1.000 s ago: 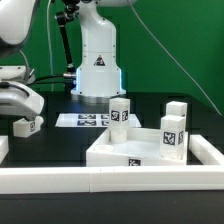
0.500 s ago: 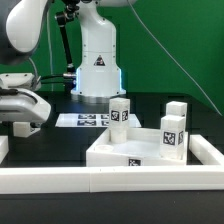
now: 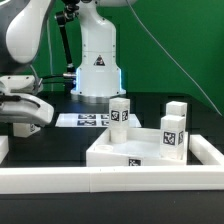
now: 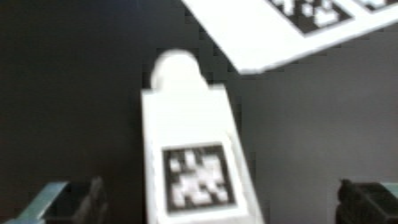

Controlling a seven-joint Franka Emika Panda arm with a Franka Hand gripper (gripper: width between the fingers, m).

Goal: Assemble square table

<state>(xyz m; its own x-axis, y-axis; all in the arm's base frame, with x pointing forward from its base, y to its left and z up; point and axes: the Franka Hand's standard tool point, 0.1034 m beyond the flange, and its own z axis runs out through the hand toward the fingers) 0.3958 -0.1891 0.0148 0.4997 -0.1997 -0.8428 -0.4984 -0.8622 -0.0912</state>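
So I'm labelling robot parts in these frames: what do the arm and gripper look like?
The arm is glossy white with rounded links and dark joint seams. Its base is a white cone bearing a black triangle mark, glowing blue at the foot. A thin cable trails behind it. The gripper shows dark fingertips in the wrist view.

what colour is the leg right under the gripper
White, with a black-and-white square tag on it. The leg shows best in the wrist view.
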